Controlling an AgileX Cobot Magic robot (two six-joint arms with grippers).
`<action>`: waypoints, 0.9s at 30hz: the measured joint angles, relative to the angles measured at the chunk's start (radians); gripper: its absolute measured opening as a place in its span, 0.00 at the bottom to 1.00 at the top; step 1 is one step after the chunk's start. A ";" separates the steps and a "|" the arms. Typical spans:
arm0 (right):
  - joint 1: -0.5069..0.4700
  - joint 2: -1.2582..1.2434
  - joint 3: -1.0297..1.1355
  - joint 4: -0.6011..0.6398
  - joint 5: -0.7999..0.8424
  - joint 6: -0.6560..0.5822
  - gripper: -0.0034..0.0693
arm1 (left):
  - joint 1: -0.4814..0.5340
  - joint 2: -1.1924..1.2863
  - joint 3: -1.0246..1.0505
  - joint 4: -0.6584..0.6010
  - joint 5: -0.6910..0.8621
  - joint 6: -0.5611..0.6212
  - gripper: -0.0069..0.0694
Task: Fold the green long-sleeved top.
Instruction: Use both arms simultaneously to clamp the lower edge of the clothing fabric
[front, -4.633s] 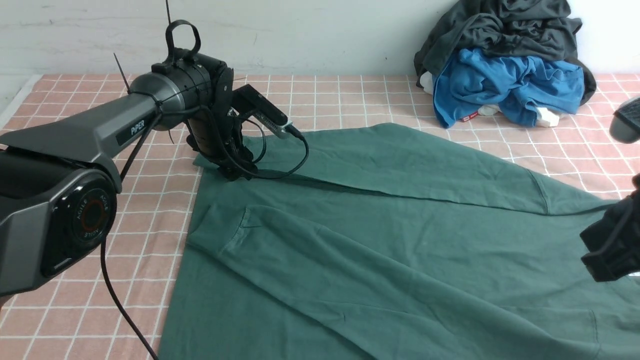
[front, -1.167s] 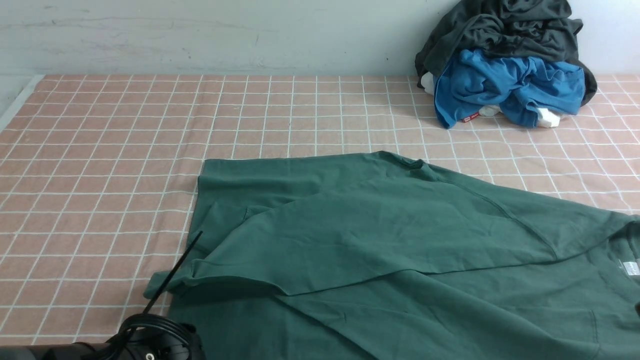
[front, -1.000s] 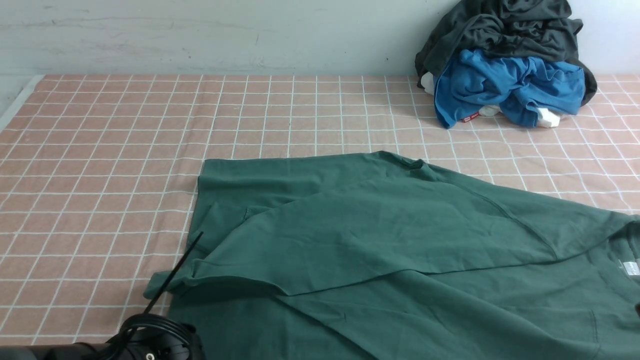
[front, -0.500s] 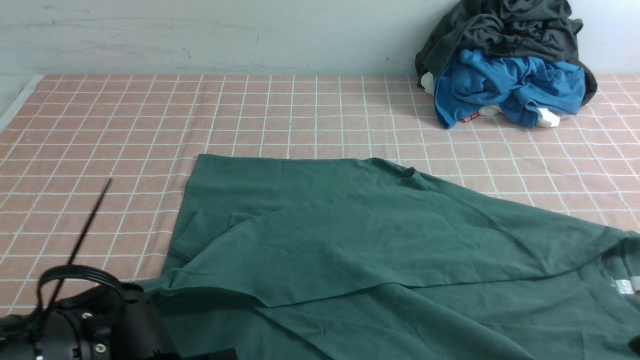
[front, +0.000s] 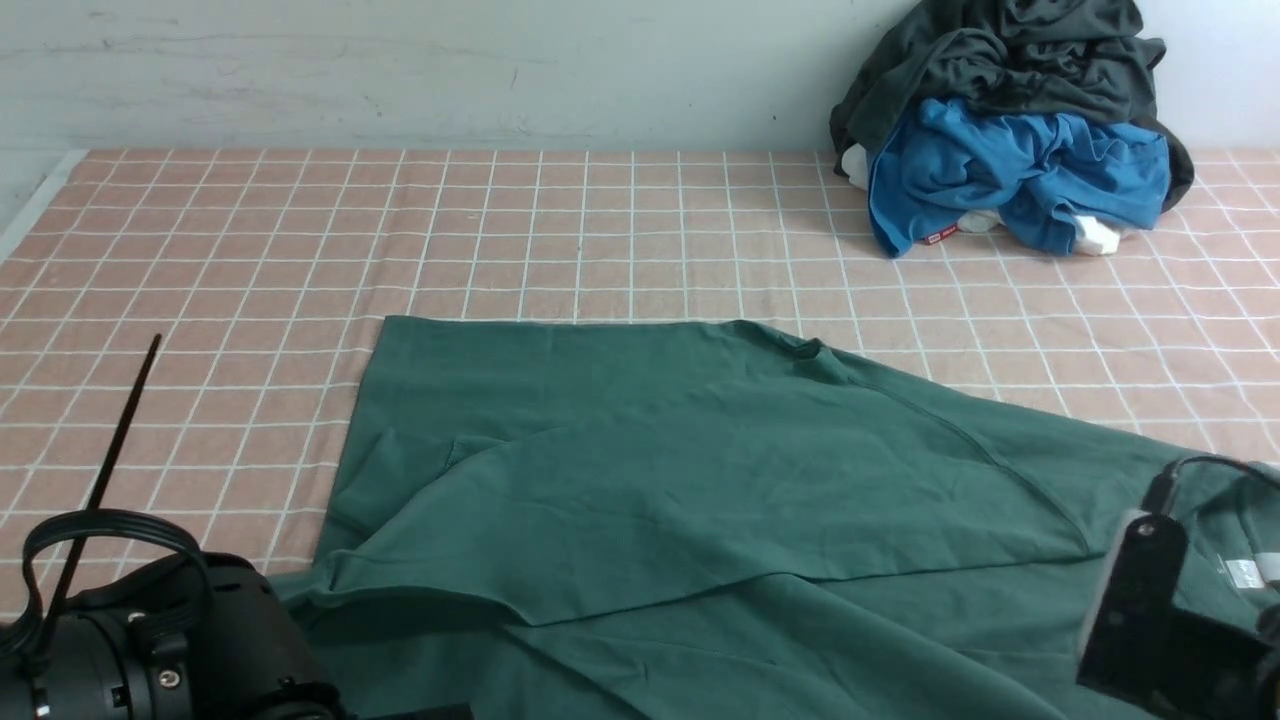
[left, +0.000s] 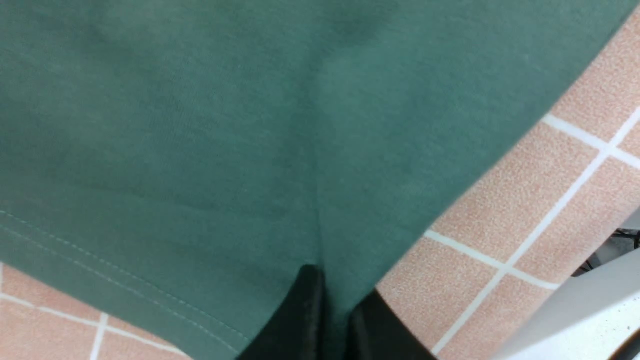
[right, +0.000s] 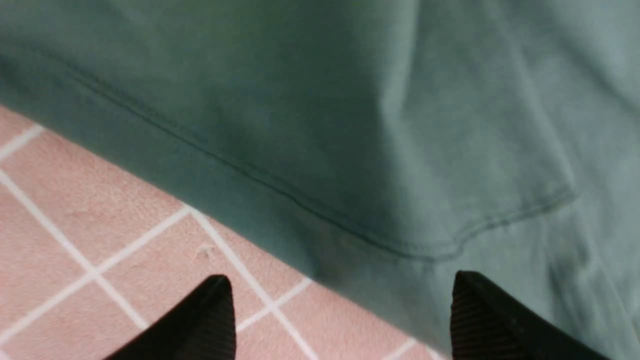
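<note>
Green long-sleeved top (front: 700, 480): spread, partly folded over itself, on the pink checked desk (front: 200, 250); fills the lower centre and lower right of the front frame.

Left hand (left: 327, 320): closed, pinching the top's fabric close to its stitched hem.

Right hand (right: 340, 310): open wide at the top's edge, one finger over fabric, the other over desk.

White neck label (front: 1245, 572), far right: writing unreadable.

Red tag (front: 938, 237) on blue garment (front: 1010, 170), upper right: white lettering illegible.
</note>
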 joint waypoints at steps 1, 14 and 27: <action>0.000 0.024 0.003 -0.006 -0.019 -0.024 0.78 | 0.000 0.000 0.000 0.000 0.000 0.000 0.10; 0.000 0.215 -0.001 -0.081 -0.086 -0.112 0.49 | 0.000 0.000 0.000 0.001 0.000 0.000 0.10; -0.037 0.071 -0.228 -0.072 0.131 -0.124 0.05 | 0.142 0.000 -0.136 0.015 0.139 -0.018 0.10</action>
